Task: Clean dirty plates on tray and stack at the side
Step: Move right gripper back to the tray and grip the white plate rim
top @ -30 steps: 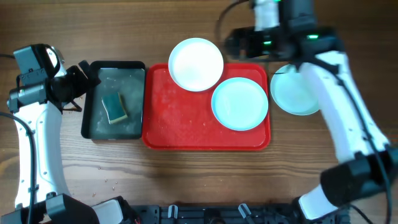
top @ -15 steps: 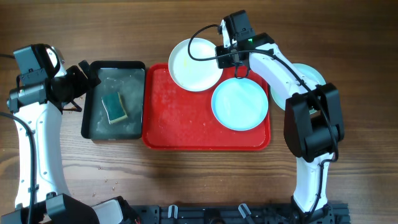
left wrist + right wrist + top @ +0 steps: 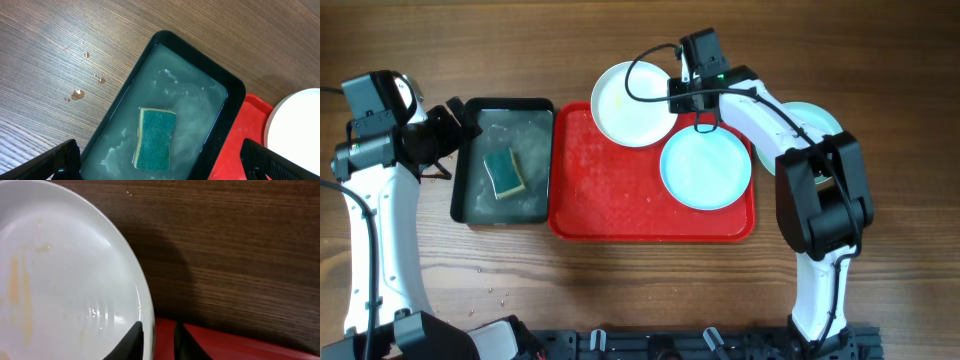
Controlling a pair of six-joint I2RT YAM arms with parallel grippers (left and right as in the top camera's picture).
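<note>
The white plate lies across the far rim of the red tray. The right wrist view shows faint yellow smears on the white plate. My right gripper has narrowed over the plate's right rim, one finger inside and one outside. A turquoise plate sits on the tray's right half. Another turquoise plate rests on the table right of the tray, partly hidden by my arm. My left gripper hangs wide open at the black tray's left edge, holding nothing.
A black tray of cloudy water stands left of the red tray, with a green and yellow sponge lying in it. Water drops dot the wood beside it. Small crumbs lie near the front left.
My right arm came down from high above to the white plate's right rim, and its jaws closed down over that rim. The left arm stayed still.
</note>
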